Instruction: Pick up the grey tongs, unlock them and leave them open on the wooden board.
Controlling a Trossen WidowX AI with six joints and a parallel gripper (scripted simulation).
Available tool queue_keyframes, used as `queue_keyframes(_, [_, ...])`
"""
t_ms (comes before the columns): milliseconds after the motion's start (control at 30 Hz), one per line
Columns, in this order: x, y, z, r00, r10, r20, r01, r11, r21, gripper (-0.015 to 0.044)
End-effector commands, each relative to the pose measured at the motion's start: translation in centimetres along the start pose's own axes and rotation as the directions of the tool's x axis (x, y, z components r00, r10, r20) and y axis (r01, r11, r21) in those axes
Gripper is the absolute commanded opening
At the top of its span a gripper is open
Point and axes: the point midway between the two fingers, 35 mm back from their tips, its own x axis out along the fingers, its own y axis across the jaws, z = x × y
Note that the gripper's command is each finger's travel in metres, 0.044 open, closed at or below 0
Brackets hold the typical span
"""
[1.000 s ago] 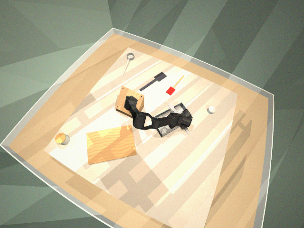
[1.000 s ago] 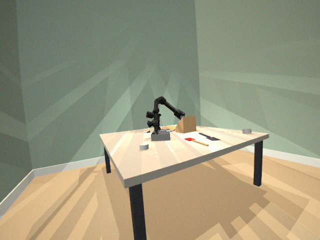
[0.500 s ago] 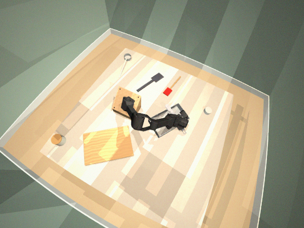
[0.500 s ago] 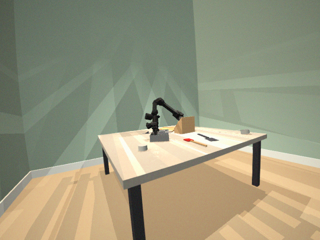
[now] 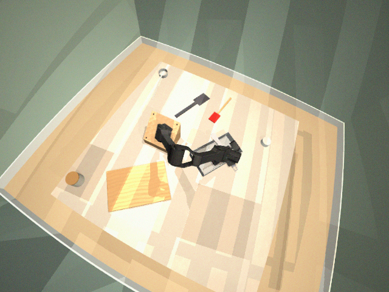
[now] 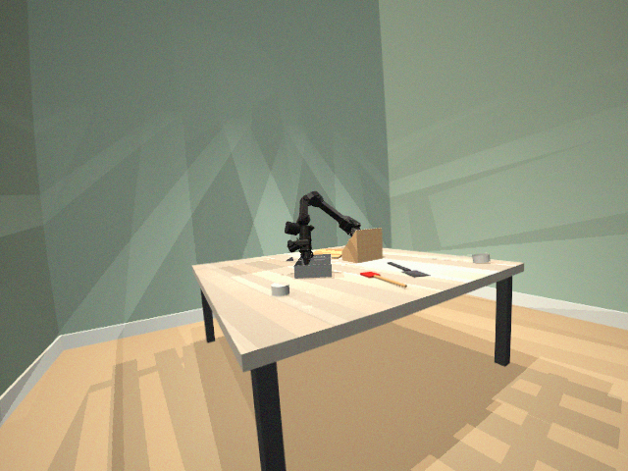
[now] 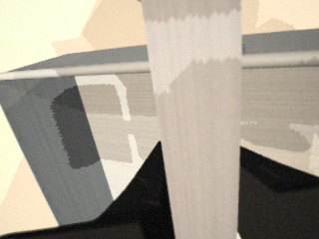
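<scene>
The grey tongs (image 5: 234, 167) (image 7: 199, 90) lie across the roasting tin (image 5: 200, 171) (image 6: 312, 271) (image 7: 32, 134), over its rim in the wrist view. My gripper (image 6: 306, 261) (image 7: 185, 145) points down at the tin and is shut on the tongs, with one black finger against each side of their pale body. In the top view the arm hides the middle of the tongs and the fingertips. The hinge lock cannot be made out. The wooden board (image 5: 125, 188) (image 6: 327, 251) lies flat on the table, with no tongs on it.
The arm's base stands on a wooden block (image 5: 150, 127) (image 6: 370, 244). A dark spatula (image 5: 201, 98) (image 6: 416, 273), a red-headed tool (image 5: 214, 117) (image 6: 369, 274), a small white cylinder (image 5: 265, 141) (image 6: 280, 289), a round grey-rimmed item (image 5: 163, 73) (image 6: 481, 258) and an orange-topped cylinder (image 5: 72, 178) lie around.
</scene>
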Motion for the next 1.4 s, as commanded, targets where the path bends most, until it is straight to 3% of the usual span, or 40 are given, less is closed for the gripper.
queue_keyframes(0, [-2.8,2.1,0.4,1.0,0.021,0.016,-0.021,1.0,-0.004,-0.015])
queue_keyframes(133, [-6.4,3.9,0.2,1.0,0.024,0.016,-0.024,1.0,-0.005,-0.015])
queue_keyframes(567, [-6.3,3.9,0.2,1.0,0.009,0.012,-0.009,1.0,-0.003,-0.015])
queue_keyframes(1367, [-5.8,3.6,0.2,0.937,-0.349,-0.014,0.349,0.937,0.014,-0.015])
